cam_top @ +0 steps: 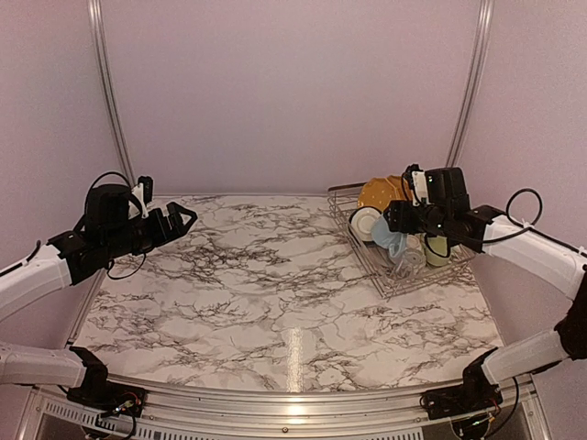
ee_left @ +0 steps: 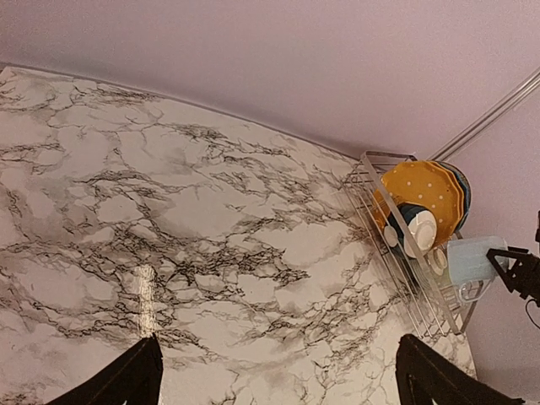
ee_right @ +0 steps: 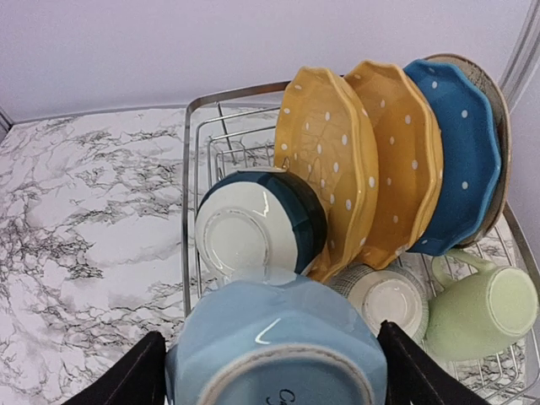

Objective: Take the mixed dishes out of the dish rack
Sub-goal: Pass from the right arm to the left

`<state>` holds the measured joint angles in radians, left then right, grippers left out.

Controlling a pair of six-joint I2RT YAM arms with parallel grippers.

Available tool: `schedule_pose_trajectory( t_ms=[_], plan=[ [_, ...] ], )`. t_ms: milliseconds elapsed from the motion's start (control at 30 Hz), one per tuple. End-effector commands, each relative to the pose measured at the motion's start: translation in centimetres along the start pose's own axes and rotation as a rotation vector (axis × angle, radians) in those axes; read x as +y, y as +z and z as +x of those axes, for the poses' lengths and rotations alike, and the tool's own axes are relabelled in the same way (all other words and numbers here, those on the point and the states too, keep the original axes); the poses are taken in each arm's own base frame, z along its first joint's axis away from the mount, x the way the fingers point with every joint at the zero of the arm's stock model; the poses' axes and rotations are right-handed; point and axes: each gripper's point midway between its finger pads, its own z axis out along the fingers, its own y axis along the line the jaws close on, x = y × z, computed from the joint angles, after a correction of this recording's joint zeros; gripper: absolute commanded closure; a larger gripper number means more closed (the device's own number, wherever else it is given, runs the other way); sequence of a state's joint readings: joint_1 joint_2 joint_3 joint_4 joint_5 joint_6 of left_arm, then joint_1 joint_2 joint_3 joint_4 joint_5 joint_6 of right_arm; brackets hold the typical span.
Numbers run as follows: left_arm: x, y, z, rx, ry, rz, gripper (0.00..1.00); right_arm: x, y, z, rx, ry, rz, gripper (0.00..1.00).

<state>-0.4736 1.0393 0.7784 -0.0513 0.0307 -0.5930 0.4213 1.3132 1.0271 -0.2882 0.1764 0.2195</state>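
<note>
The dish rack (ee_right: 187,211) (cam_top: 404,284) stands at the table's back right. Upright in it are two mustard-yellow dotted plates (ee_right: 329,160), a blue dotted plate (ee_right: 460,143) and a cream plate (ee_right: 499,101) behind them. A white bowl (ee_right: 253,228) with a dark blue outside leans on the plates, and a pale-green mug (ee_right: 481,312) lies at the right. My right gripper (ee_right: 270,375) (cam_top: 394,229) is shut on the light-blue mug (ee_right: 278,346) (ee_left: 471,260), one finger on each side, its base toward the camera, over the rack. My left gripper (cam_top: 183,220) (ee_left: 278,375) hangs open above the table's left side, holding nothing.
A small check-patterned cup (ee_right: 384,295) lies base-out between the bowl and the green mug. The purple back wall and a metal corner rail (cam_top: 468,82) rise close behind the rack. Marble tabletop (cam_top: 266,284) stretches from the rack to the left arm.
</note>
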Motion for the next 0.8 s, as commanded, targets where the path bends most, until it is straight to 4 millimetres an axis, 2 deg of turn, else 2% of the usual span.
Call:
schedule_pose_trajectory(
  t_ms=[0, 167, 300, 433, 500, 700, 767],
  plan=[
    [-0.3, 0.3, 0.9, 0.016, -0.017, 0.037, 0.01, 1.3, -2.1, -4.9, -0.191, 0.103, -0.125, 0.99],
    [-1.4, 0.7, 1.2, 0.028, -0.040, 0.106, 0.01, 1.4, -1.9, -4.8, -0.166, 0.148, -0.151, 1.00],
    [-2.0, 0.8, 1.3, 0.028, -0.054, 0.136, 0.01, 2.5, -3.4, -5.8, -0.207, 0.202, -0.260, 1.00],
    [-3.4, 0.6, 0.9, 0.007, -0.081, 0.211, 0.01, 3.9, -5.0, -7.0, -0.240, 0.258, -0.393, 1.00],
    [-4.9, 0.5, 0.7, 0.004, -0.093, 0.285, 0.01, 4.8, -5.7, -7.6, -0.255, 0.280, -0.465, 1.00],
    [-12.9, -0.3, 0.9, 0.041, -0.023, 0.582, 0.04, 7.4, -7.8, -8.5, -0.335, 0.320, -0.684, 1.00],
    [-15.2, 0.1, 1.5, 0.062, -0.023, 0.646, 0.04, 8.2, -8.2, -8.4, -0.340, 0.360, -0.759, 1.00]
  ],
)
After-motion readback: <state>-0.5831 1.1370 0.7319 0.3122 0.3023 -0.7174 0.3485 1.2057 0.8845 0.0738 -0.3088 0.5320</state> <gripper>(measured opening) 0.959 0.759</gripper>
